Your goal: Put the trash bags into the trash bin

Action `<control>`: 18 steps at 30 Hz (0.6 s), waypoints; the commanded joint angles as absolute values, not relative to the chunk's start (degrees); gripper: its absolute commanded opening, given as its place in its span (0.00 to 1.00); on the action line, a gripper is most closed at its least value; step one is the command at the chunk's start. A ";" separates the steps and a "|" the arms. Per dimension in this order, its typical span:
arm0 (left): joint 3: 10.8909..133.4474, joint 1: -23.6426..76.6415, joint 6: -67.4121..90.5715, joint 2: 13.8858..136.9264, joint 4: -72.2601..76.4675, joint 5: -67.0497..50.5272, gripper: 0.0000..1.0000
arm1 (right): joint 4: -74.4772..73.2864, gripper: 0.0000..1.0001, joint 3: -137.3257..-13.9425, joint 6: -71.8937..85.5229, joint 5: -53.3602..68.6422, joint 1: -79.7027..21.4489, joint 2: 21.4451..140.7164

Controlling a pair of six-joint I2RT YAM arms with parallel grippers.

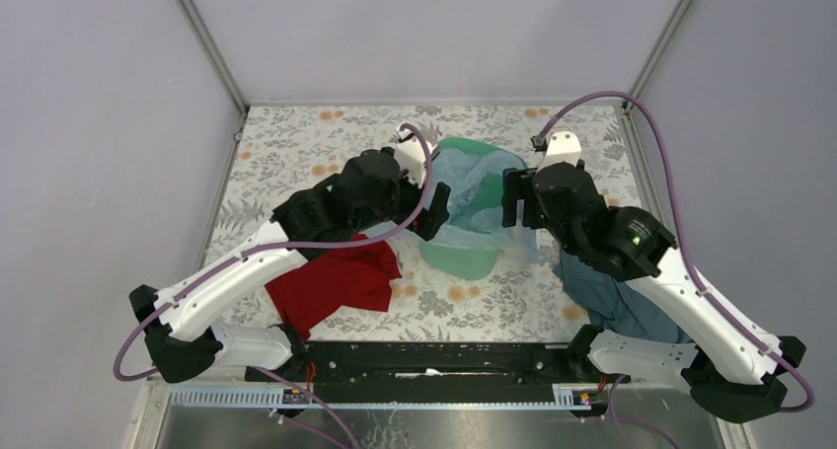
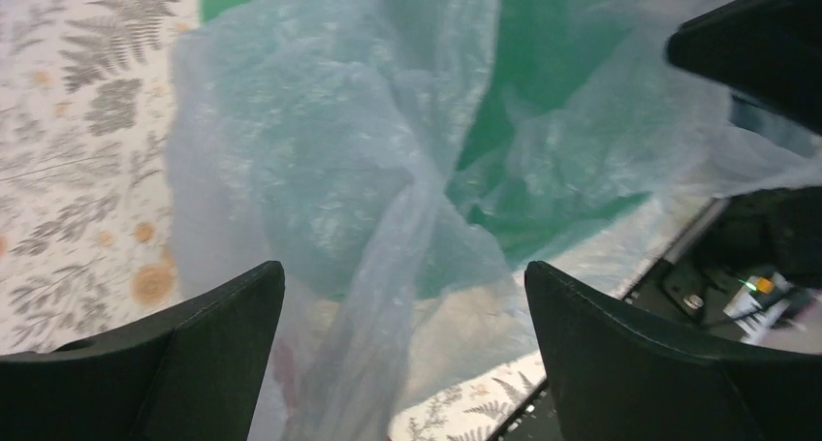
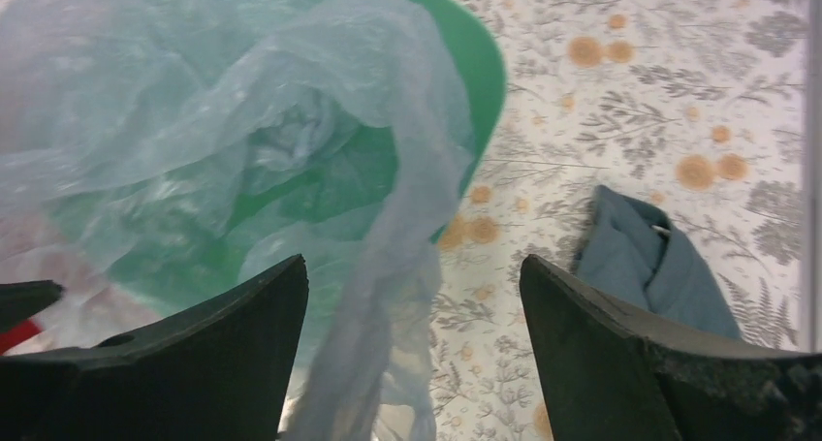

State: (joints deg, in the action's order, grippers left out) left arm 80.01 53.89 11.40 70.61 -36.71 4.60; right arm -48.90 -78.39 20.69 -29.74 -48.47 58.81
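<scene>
**Both grippers open at the bin, bag film loose between the fingers**

Floral-print table (image 1: 296,153), seen from above.

Left side: red cloth (image 1: 336,281), crumpled flat on the table, near the left arm's forearm and partly under it.

Left gripper (image 2: 402,271): at the left flank of the trash bin (image 1: 459,257). Jaws spread wide. Wrist view shows a twisted strand of the trash bag (image 1: 472,187) hanging down through the gap, closer to the left finger, pinched by neither. Nothing in its hold.

Centre: the trash bin is mint-green and sits mid-table, between the two grippers. Its rim is toward the far side in the overhead view and its narrower end toward the near side. Cannot tell whether it stands upright or leans. The trash bag is a pale, translucent, crumpled film. It is draped over the bin's mouth and spills down the left and right sides. Green shows through it in both wrist views. Part of the film lies inside the rim and part outside. Cannot tell whether it is one bag or several.

Right gripper (image 3: 412,262): at the bin's right flank, facing the left gripper across it. Jaws also spread wide. A hanging fold of bag passes between the fingers, loose, not clamped.

Right side: blue-grey cloth (image 1: 607,291), bunched on the table just right of the bin, partly under the right arm.
</scene>
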 commanded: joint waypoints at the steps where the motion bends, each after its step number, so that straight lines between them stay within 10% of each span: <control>1: 81.94 54.20 10.00 69.56 -35.24 17.61 0.98 | -43.06 0.82 -76.07 18.25 -41.56 -48.34 56.97; 7: 83.16 54.11 11.22 71.08 -34.58 25.85 0.76 | -33.80 0.53 -71.52 13.60 -43.81 -48.29 55.20; 13: 84.70 54.14 10.98 73.61 -34.84 20.18 0.62 | -31.41 0.52 -71.64 11.45 -43.97 -48.18 56.94; 18: 85.70 54.08 10.34 75.08 -35.25 23.22 0.27 | -27.80 0.30 -70.46 8.89 -44.74 -47.94 57.22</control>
